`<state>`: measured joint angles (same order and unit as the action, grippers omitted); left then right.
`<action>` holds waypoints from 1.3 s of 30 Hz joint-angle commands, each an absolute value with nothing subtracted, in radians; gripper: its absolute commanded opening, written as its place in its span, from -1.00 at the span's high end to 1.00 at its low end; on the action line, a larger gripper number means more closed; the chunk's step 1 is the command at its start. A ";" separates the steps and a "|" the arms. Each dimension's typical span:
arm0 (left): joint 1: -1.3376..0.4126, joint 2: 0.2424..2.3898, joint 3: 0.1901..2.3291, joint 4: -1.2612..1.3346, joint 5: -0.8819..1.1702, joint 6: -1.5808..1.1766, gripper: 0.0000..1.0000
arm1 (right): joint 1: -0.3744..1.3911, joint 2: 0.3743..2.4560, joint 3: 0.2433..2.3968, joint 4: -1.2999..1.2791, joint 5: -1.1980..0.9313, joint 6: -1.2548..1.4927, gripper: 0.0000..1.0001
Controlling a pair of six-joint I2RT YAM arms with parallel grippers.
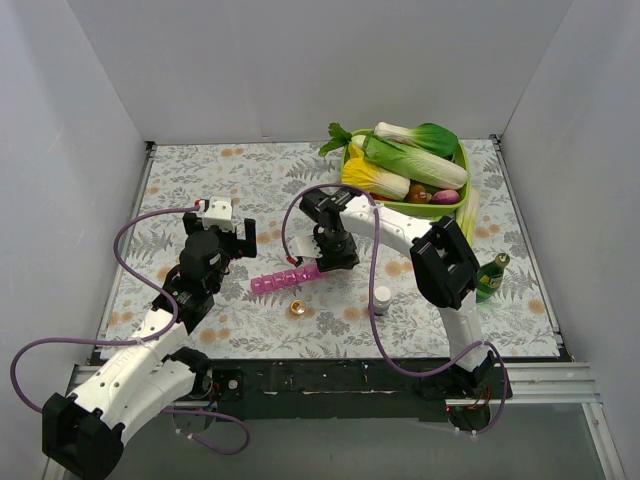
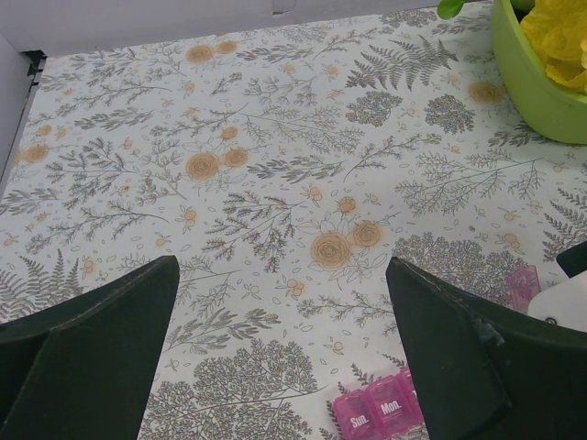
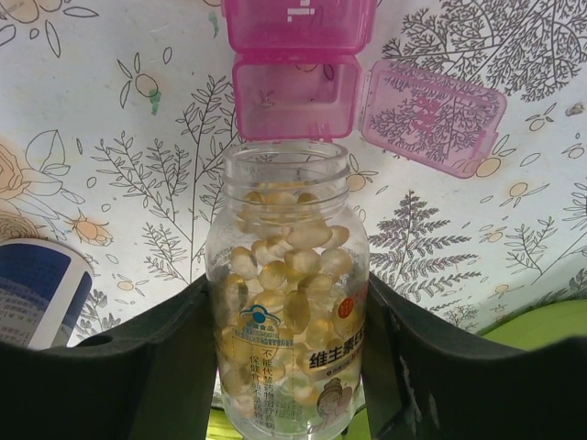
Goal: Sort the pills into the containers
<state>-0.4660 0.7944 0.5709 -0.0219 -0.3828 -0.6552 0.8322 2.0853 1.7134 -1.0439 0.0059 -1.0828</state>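
Your pink pill organiser point(image 1: 283, 279) lies mid-tabletop point(image 1: 200, 170), its end lid open. The uncapped pill bottle point(image 3: 289, 302) points its mouth at that open compartment, pinched in your right jaws; your left jaws hang spread nearby.

The table point(image 1: 200, 170) wears a white cloth printed with grey ferns and branches, and orange blooms are dotted right through it. There's the pill organiser point(image 1: 283, 279), translucent pink, white lettering on its lids. The pill bottle point(image 3: 289, 367) is clear and packed with glossy pale-yellow pills point(image 3: 284, 266), and its label carries a blue-and-white logo and dark characters. Left hand point(image 2: 282, 266) and right hand point(image 3: 289, 284) are both near-black. The tray point(image 2: 527, 82) is bright lime green, its vegetables point(image 1: 410, 155) yellow, white and leafy green. A green bottle point(image 1: 490, 278), a gold cap point(image 1: 297, 308), and purple cables point(image 1: 125, 235) over white-and-black arms point(image 1: 140, 370).
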 commanded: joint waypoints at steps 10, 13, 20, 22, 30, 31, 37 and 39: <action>-0.465 0.770 0.580 -0.009 -0.377 -0.660 -0.96 | 0.854 2.097 1.761 -1.058 0.064 -1.081 0.92; -0.465 0.769 0.580 -0.012 -0.377 -0.660 -0.96 | 0.859 2.097 1.764 -1.057 0.072 -1.085 0.92; -0.465 0.767 0.578 -0.012 -0.376 -0.660 -0.96 | 0.868 2.098 1.766 -1.055 0.084 -1.085 0.92; -0.465 0.767 0.578 -0.012 -0.376 -0.660 -0.96 | 0.868 2.098 1.764 -1.052 0.092 -1.083 0.92; -0.465 0.765 0.578 -0.012 -0.374 -0.660 -0.96 | 0.876 2.105 1.764 -1.048 0.112 -1.085 0.92; -0.466 0.765 0.578 -0.012 -0.374 -0.660 -0.96 | 0.877 2.105 1.764 -1.049 0.112 -1.085 0.92; -0.465 0.764 0.578 -0.014 -0.373 -0.660 -0.96 | 0.880 2.105 1.764 -1.048 0.118 -1.086 0.91; -0.465 0.764 0.580 -0.012 -0.373 -0.658 -0.96 | 0.882 2.108 1.764 -1.046 0.123 -1.086 0.92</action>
